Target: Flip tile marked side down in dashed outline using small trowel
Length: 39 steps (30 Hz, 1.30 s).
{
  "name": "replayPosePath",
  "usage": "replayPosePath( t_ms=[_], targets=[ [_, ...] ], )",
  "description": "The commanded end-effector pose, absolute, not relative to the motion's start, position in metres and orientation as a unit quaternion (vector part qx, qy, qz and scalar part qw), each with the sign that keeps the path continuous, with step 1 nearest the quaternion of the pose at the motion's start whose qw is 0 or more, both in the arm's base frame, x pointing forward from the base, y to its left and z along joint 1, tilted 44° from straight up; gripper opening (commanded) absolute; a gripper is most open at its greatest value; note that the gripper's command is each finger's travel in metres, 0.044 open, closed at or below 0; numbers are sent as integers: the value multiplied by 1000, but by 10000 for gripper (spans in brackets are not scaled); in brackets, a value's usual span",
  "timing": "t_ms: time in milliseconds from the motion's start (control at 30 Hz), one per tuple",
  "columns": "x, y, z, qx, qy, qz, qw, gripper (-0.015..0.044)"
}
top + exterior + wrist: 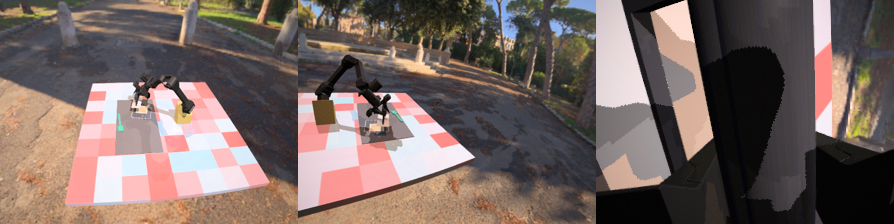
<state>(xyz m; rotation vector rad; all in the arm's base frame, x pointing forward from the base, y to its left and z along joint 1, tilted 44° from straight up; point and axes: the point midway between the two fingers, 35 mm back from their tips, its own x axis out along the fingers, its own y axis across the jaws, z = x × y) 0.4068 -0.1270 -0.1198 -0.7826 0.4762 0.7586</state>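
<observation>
My gripper [136, 97] [384, 114] is shut on the dark handle of the trowel [136, 105] [380, 122] [796, 100], whose pale flat blade hangs below the fingers. The dark handle fills the middle of the wrist view. A beige-orange tile [142, 109] [374, 127] lies on the grey mat [135, 143] [402, 131], at least partly inside the dashed outline. The blade is close to one side of the tile; whether they touch is unclear. The marks on the tile cannot be made out.
A small teal tool [120, 128] [395, 112] lies on the mat, off to the side of the outline. The arm stands on a yellow block [182, 118] [324, 113] on the checkered table [160, 163] [376, 155].
</observation>
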Motion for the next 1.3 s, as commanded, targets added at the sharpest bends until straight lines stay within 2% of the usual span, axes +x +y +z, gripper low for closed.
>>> replayPosePath(
  t_ms=[0, 867, 1267],
  targets=[
    [404, -141, -131, -371, 218, 354, 831, 0],
    [350, -199, -224, -365, 193, 336, 847, 0],
    [341, -198, -243, -365, 188, 332, 849, 0]
  ],
)
